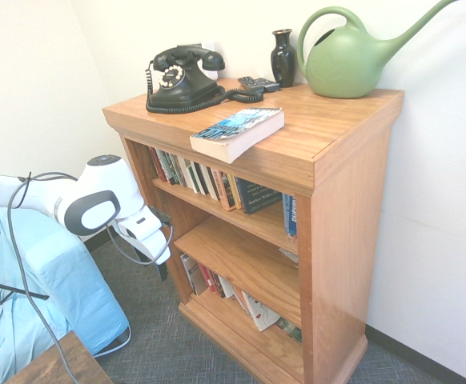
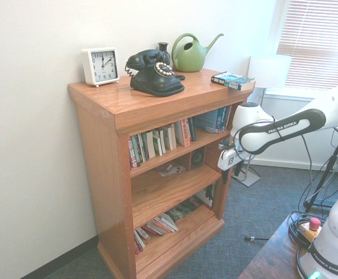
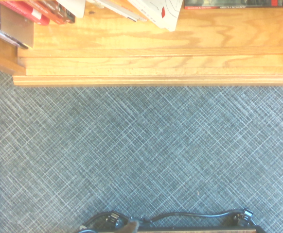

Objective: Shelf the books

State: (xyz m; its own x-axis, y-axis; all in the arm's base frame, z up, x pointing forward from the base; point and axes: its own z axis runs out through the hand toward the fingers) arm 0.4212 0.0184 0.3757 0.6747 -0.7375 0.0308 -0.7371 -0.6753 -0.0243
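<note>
**Paperback on top of the bookcase, arm low in front of it**

From my remote seat: the thick paperback (image 1: 237,132) lies flat on the overhanging top of the orange-brown bookcase (image 1: 345,208), near the front edge, cover up, cream page edges facing out; nothing is touching it. The gripper (image 1: 162,268) points straight down at the grey carpet (image 3: 141,155), well below the book and just in front of the lower shelves; fingers look spread wide with nothing between them, though they're small and dark in both room views. Also up top: a black rotary phone (image 1: 183,80), a dark vase (image 1: 283,58), a green watering can (image 1: 349,56) and a white square clock (image 2: 100,66); the top and bottom shelves hold rows of thinner books (image 1: 209,180); my wrist view shows carpet, the bookcase's base, some bottom-shelf books and a black cable.
</note>
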